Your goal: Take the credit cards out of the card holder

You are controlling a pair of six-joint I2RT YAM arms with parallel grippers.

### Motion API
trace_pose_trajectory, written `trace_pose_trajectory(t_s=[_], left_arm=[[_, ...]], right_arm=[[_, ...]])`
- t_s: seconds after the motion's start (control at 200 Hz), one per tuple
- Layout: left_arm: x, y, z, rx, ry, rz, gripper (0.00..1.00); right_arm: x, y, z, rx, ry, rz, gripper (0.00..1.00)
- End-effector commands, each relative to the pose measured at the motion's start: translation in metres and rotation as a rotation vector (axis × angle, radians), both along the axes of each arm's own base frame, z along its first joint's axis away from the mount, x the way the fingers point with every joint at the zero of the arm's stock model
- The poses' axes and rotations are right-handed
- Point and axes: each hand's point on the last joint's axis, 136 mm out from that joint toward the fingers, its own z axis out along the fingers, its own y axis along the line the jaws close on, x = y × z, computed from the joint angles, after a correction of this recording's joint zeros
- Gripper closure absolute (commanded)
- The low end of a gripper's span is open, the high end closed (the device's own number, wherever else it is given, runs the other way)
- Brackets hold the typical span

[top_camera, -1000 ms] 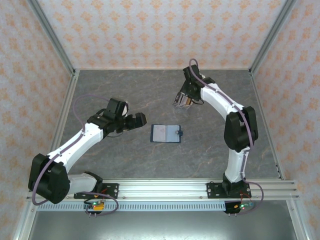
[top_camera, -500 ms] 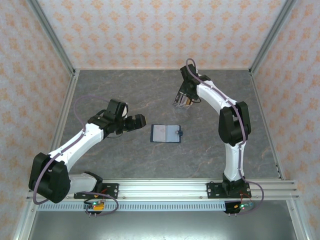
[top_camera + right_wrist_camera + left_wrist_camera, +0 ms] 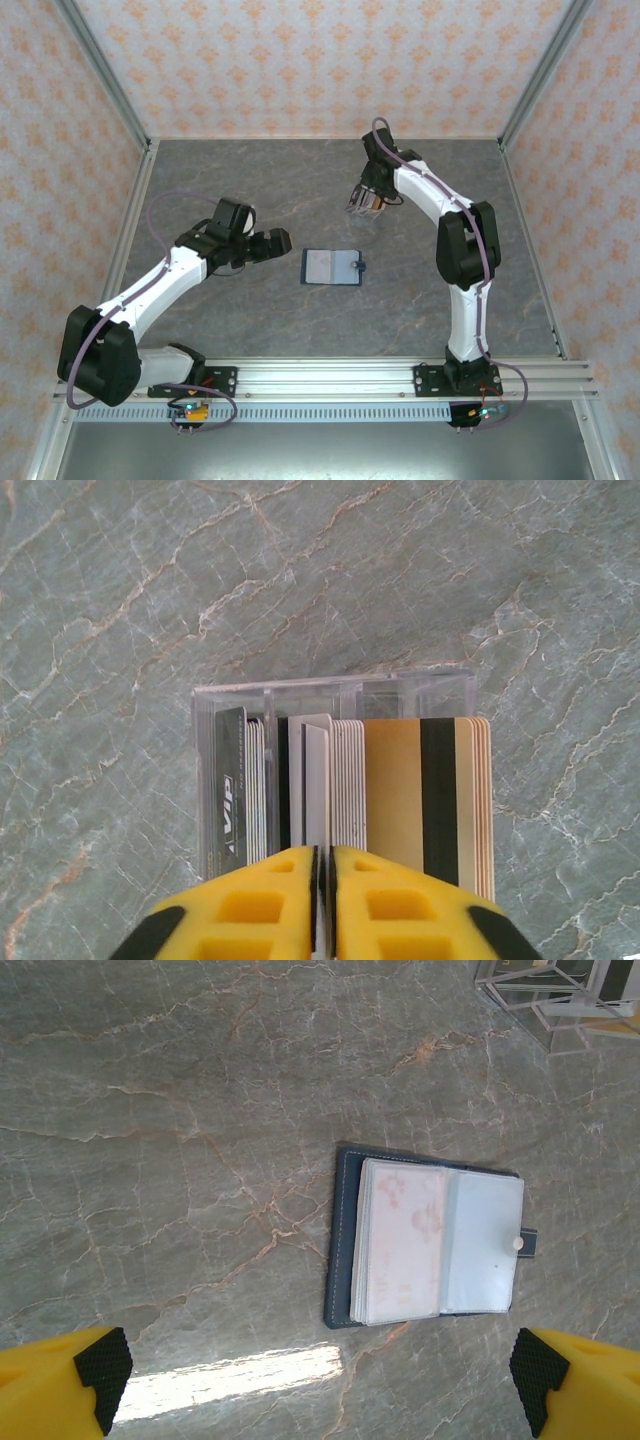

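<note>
Nearest the arm bases, note the card holder (image 3: 332, 267): lies flat on the table (image 3: 230, 170), spread open like a book, clear sleeves (image 3: 400, 1245) up and closing tab (image 3: 527, 1243) toward the right arm's side, so as to leave the pockets reachable from above. Shows pinkish marks on the left sleeves, possibly mere reflection; cannot tell loaded from empty.

Just to its left and apart from it, find the left gripper (image 3: 275, 241): hovers with fingers spread wide, holding nothing, aimed at the holder. Probably waits there to steady it for a further pull.

Farther back, well apart from the holder, find the right gripper (image 3: 322, 890): points down over a clear box (image 3: 330, 683) packed with upright cards (image 3: 400, 780), fingers pressed almost together on the top edge of a pale card (image 3: 316, 770) standing among the rest. Reads as retrieval: getting set to grip a card and pull it out of the row, to take it to the holder. Calls next for closing the fingers on one card and lifting it straight up, to avoid dragging neighbours out.
</note>
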Motion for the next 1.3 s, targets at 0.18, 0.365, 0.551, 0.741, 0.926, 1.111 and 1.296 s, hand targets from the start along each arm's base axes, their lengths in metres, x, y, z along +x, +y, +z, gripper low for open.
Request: trace_pose_trajectory(t_s=[0.18,0.365,0.551,0.741,0.926,1.111,1.296], left_arm=[[0.000,0.000,-0.004,-0.001,0.006,-0.018,0.00],[-0.002,0.001,-0.008,0.003,0.026,-0.007,0.00],[-0.004,0.004,-0.016,0.015,0.068,0.015,0.00],[-0.007,0.013,-0.029,0.054,0.116,0.062,0.00],[-0.013,0.019,-0.038,0.063,0.156,0.105,0.00],[-0.020,0.020,-0.043,0.060,0.182,0.118,0.00],[-0.024,0.019,-0.044,0.046,0.198,0.125,0.00]], right_arm=[[-0.007,-0.002,0.028,-0.004,-0.007,0.044,0.72],[-0.030,-0.004,0.046,0.033,-0.019,0.060,0.66],[-0.083,-0.002,0.052,0.096,-0.014,0.096,0.55],[-0.149,0.020,0.028,0.068,0.041,0.162,0.46],[-0.189,0.060,-0.005,0.069,0.086,0.234,0.44],[-0.201,0.099,-0.032,0.073,0.130,0.319,0.47],[-0.199,0.116,-0.050,0.005,0.158,0.390,0.51]])
